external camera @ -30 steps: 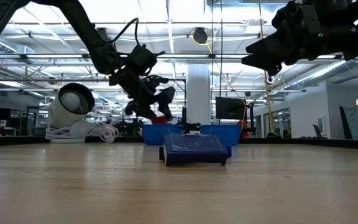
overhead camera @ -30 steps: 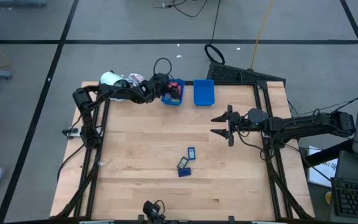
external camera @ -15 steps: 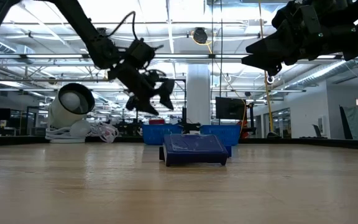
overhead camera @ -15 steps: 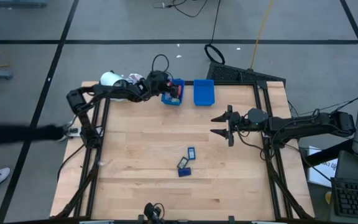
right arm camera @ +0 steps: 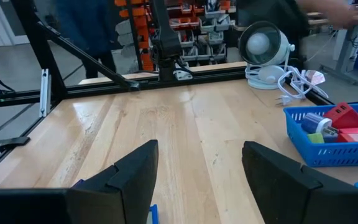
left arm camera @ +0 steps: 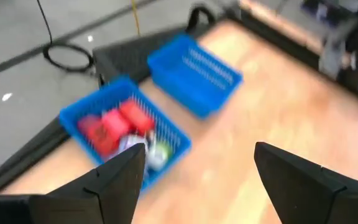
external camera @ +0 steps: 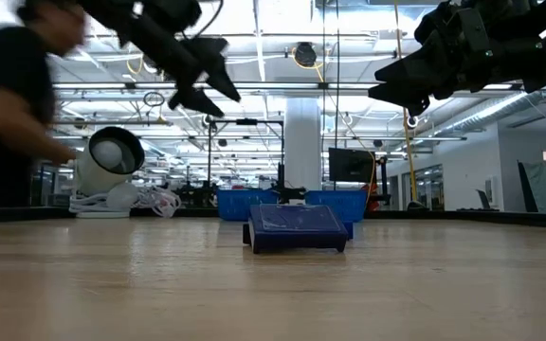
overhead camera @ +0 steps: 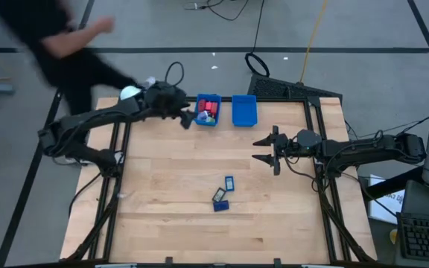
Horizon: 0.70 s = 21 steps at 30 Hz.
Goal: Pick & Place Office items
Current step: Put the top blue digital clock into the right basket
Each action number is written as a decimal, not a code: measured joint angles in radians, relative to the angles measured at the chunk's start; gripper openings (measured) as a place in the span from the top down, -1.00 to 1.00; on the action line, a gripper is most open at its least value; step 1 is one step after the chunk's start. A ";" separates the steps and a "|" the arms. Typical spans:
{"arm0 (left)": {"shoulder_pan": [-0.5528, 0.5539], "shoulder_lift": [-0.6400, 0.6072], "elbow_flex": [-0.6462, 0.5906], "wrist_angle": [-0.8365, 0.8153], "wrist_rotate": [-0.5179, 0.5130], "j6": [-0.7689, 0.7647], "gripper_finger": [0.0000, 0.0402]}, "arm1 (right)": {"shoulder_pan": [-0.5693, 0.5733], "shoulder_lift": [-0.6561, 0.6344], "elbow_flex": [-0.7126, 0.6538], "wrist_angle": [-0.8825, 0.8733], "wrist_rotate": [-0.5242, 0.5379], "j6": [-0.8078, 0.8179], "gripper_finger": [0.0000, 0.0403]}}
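Observation:
Three small dark blue office items (overhead camera: 221, 195) lie loose on the wooden table, near its middle; the closest (external camera: 295, 227) fills the centre of the low view. More items, red ones among them, sit in the left blue bin (overhead camera: 208, 109) (left arm camera: 126, 127) at the far edge. My left gripper (overhead camera: 187, 117) (left arm camera: 197, 180) hangs open and empty, high over the table just left of that bin. My right gripper (overhead camera: 263, 149) (right arm camera: 201, 177) stands open and empty above the table's right part, pointing level toward the left.
A second blue bin (overhead camera: 244, 110) stands right of the first. A white round device with a cable (overhead camera: 130, 93) (right arm camera: 263, 46) sits at the far left corner, where a blurred person (overhead camera: 58, 45) leans in and reaches. Bare wood lies toward the near edge.
My left gripper has risen from just over the left blue bin and drawn back toward the table's left edge, tipping up from its downward slant. A person has come in at the far left corner. My right arm has kept still.

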 joint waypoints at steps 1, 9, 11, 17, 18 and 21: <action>-0.007 -0.027 0.000 -0.054 0.001 0.015 -0.53 | 0.000 0.000 0.000 0.000 0.000 0.002 -0.10; -0.104 -0.198 -0.004 -0.488 -0.024 -0.038 -0.58 | 0.000 0.000 0.000 0.000 0.000 0.014 -0.10; -0.161 -0.234 -0.031 -0.455 -0.085 -0.044 -0.56 | 0.000 0.000 0.000 0.000 -0.001 0.022 -0.10; -0.341 -0.398 -0.238 -0.092 -0.150 -0.014 -0.50 | 0.000 0.000 0.000 0.000 -0.001 0.031 -0.10; -0.365 -0.428 -0.280 -0.035 -0.151 -0.006 -0.50 | 0.000 0.000 0.000 0.000 -0.001 0.035 -0.10; -0.426 -0.521 -0.398 0.066 -0.153 0.001 -0.49 | 0.000 0.000 0.000 0.000 -0.002 0.044 -0.10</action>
